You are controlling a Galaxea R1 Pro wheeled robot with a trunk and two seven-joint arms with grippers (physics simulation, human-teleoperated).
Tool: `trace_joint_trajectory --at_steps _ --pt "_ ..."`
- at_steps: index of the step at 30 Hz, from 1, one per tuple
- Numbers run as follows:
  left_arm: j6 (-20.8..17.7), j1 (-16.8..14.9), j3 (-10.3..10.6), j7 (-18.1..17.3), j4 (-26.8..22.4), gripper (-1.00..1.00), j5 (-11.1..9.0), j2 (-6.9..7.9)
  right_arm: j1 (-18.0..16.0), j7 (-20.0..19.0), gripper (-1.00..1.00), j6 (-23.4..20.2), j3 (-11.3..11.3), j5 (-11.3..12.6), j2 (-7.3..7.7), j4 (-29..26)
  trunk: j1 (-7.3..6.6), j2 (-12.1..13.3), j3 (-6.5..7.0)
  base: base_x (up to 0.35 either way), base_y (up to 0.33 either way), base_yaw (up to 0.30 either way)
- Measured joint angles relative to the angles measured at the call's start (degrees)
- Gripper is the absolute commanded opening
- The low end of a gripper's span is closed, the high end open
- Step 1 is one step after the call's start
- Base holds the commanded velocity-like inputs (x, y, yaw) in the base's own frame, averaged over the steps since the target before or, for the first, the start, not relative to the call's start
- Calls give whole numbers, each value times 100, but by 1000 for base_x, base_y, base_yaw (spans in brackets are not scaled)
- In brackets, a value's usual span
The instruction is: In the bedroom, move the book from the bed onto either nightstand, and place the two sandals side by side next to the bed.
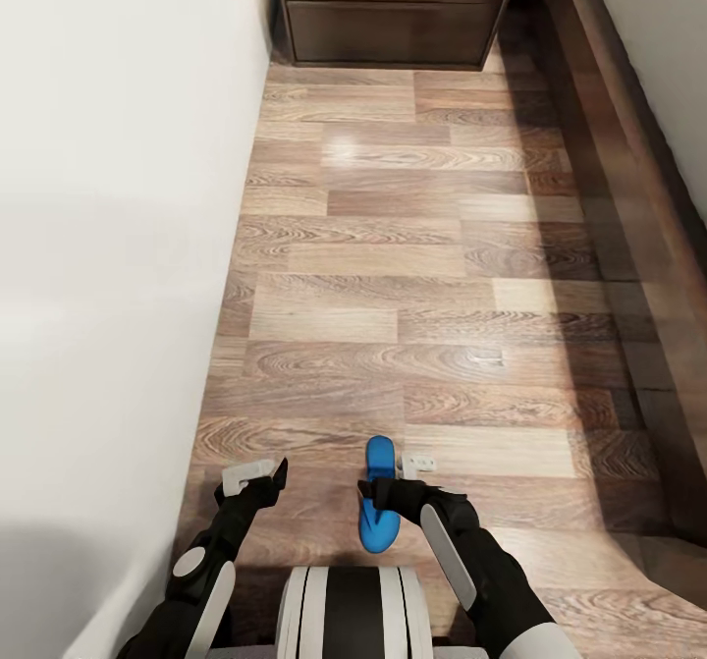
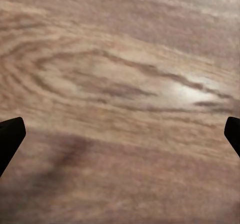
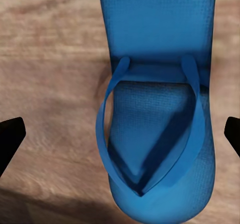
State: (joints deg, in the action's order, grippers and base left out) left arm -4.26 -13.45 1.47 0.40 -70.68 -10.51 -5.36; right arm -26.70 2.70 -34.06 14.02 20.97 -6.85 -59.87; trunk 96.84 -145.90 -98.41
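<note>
On the wood-plank floor between the white wall and the bed base, one blue sandal lies straps up. My right gripper hovers above it, fingers wide apart, holding nothing. My left gripper is also wide open, empty. A nightstand stands ahead.

wall: plain white, along the floor's left edge | small white fitting: part of my right gripper's wrist
</note>
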Motion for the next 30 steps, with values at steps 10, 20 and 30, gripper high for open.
trace_joint_trajectory --at_steps 10,20,30 --pt "0 0 8 0 -2 100 -3 0 0 0 100 0 0 0 -1 0 18 -9 -154 0 0 0" --pt "0 0 9 0 -2 100 0 0 0 0 100 0 -1 0 1 0 21 -11 -177 0 0 0" --pt "0 0 9 0 -1 100 0 0 0 0 100 0 -2 0 2 0 36 -19 -310 0 0 0"
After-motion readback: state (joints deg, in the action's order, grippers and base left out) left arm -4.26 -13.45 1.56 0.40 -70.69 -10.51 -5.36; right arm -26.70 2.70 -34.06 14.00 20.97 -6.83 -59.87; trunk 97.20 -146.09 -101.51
